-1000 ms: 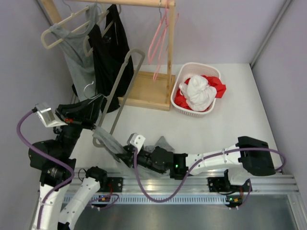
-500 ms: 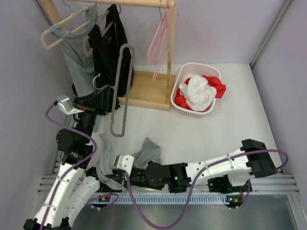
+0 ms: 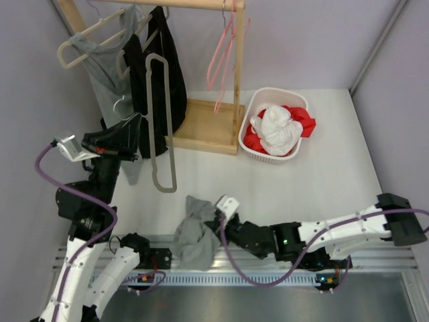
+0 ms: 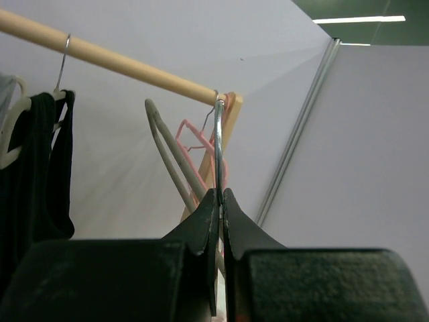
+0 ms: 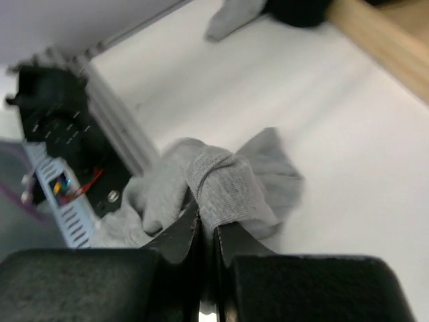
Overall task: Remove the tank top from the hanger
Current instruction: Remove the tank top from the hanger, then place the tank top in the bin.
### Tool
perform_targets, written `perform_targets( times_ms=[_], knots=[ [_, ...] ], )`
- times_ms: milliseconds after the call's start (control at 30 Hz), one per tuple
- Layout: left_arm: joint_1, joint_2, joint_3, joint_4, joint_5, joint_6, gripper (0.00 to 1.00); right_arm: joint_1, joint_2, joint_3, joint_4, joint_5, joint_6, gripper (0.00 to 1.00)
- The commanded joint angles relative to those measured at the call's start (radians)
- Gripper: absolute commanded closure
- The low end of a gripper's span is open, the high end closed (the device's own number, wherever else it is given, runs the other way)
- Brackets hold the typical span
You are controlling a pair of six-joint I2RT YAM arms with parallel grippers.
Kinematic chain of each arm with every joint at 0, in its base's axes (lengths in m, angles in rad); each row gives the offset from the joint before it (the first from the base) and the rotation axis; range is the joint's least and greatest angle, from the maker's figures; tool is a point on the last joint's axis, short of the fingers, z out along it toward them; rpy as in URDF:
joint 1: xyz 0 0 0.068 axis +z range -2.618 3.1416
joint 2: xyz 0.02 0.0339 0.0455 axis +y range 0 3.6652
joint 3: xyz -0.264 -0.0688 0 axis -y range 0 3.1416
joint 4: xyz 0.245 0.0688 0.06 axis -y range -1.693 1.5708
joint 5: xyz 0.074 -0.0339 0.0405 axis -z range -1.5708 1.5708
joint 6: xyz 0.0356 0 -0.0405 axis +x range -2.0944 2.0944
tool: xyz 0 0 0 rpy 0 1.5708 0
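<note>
The grey tank top lies crumpled on the table at the front edge, free of the hanger. My right gripper is shut on a fold of it; the right wrist view shows the grey tank top pinched between the right gripper's jaws. The bare grey hanger hangs upright in front of the rack, with its lower end above the table. My left gripper is shut on its metal hook. In the left wrist view the hook rises from the left gripper's closed jaws.
A wooden clothes rack stands at the back left with a grey top on a beige hanger, a black garment and pink hangers. A white basket of red and white clothes sits to its right.
The tank top came off the hanger's lower end. My right gripper shut on it and dragged it right along the front edge. My left arm kept hold of the bare hanger.
</note>
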State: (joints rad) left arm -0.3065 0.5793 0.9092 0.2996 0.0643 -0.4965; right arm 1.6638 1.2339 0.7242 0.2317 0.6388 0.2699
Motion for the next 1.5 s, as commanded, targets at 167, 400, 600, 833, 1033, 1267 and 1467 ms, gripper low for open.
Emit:
perform_targets(
  times_ms=[167,400,600,833,1033,1267,1467],
  knots=[
    [0.004,-0.078,0.069,-0.169,0.150,0.029,1.00,-0.333,-0.402,0.061,-0.213,0.184,0.035,1.00],
    [0.004,-0.110,0.080,-0.235,0.206,0.039,1.00,-0.625,-0.297,0.343,-0.230,0.052,-0.144,1.00],
    [0.004,-0.127,0.089,-0.287,0.201,0.065,1.00,-0.884,-0.088,0.688,-0.302,-0.224,-0.166,1.00],
    [0.004,-0.127,0.079,-0.297,0.200,0.059,1.00,-1.113,0.200,1.188,-0.310,-0.421,-0.143,1.00],
    [0.004,-0.127,0.060,-0.297,0.174,0.068,1.00,-1.288,0.425,1.529,-0.243,-0.499,-0.057,1.00],
    [0.004,-0.090,0.077,-0.297,0.149,0.104,1.00,-1.401,0.556,1.627,0.030,-0.508,-0.014,1.00],
    [0.004,-0.046,0.089,-0.295,0.112,0.137,1.00,-1.418,0.584,1.563,0.070,-0.536,-0.015,1.00]
  ],
)
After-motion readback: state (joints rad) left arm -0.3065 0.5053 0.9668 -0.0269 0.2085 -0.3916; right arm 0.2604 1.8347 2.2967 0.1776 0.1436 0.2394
